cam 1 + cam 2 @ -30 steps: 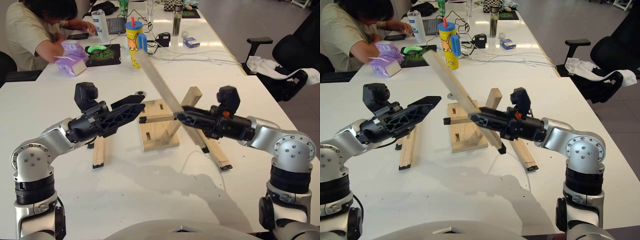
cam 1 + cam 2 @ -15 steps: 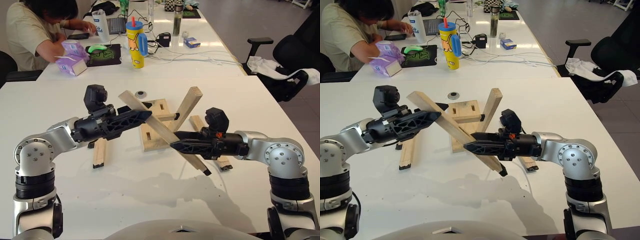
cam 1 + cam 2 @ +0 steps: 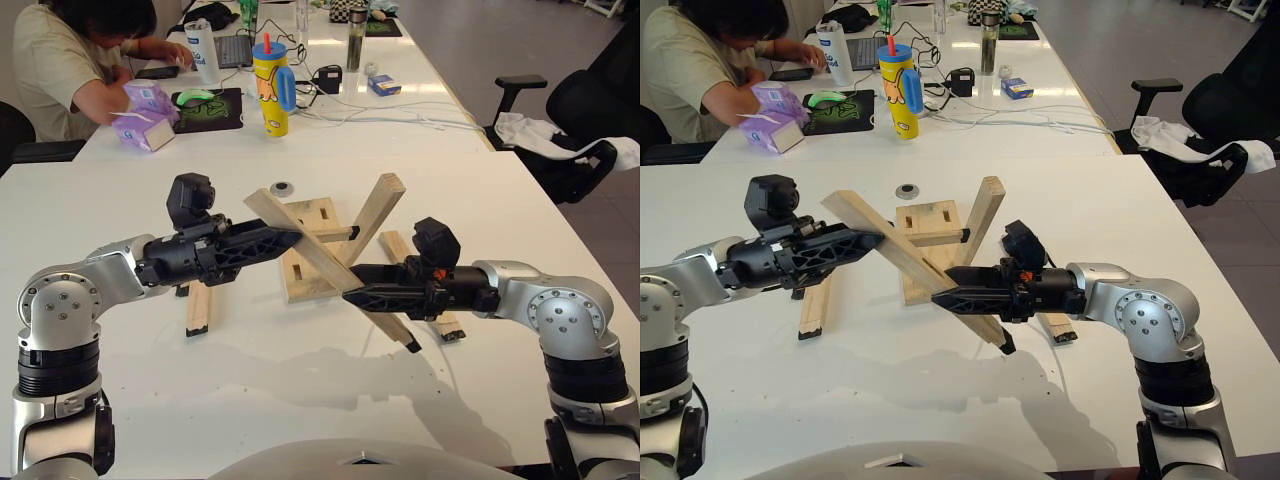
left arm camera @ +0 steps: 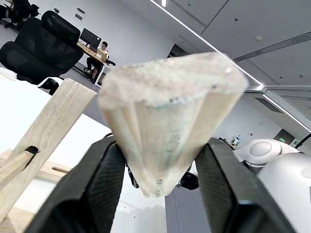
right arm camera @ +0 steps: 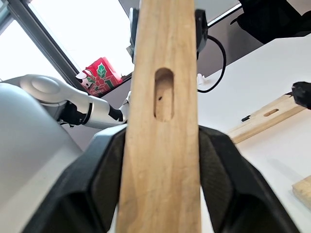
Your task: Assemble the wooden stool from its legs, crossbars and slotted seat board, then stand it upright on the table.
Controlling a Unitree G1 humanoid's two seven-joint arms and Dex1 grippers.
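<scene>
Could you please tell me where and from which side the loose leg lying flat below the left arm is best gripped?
Take the loose leg at its near half, across the narrow width, coming straight down: it lies flat, with another wooden piece close along its left side. The left claw and right claw are shut on the slanted leg, so free one first.

Pale wooden leg (image 3: 310, 250) (black-tipped), black left hand (image 3: 293, 237), black right hand (image 3: 349, 294), pale wooden seat board (image 3: 300, 281), white desk (image 3: 300, 390).
</scene>
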